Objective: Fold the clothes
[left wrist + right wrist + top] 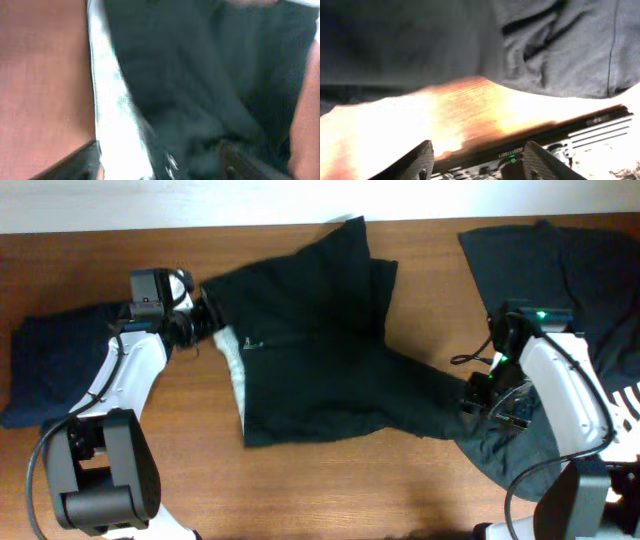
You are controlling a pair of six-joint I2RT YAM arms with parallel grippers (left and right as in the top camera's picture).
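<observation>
A large black garment (320,350) lies spread across the middle of the table, with a strip of pale inner lining (232,365) along its left edge. My left gripper (203,318) is at its upper left corner. In the left wrist view its fingers (160,167) are apart, with the black cloth (200,75) and the pale lining (110,100) between them. My right gripper (482,395) is over the garment's lower right end. It is open and empty in the right wrist view (477,160), with dark cloth (420,40) beyond it.
A folded navy garment (50,365) lies at the far left. More black garments (540,260) lie piled at the back right, one with white lettering (625,400) at the right edge. The wooden table (330,490) shows bare along the front.
</observation>
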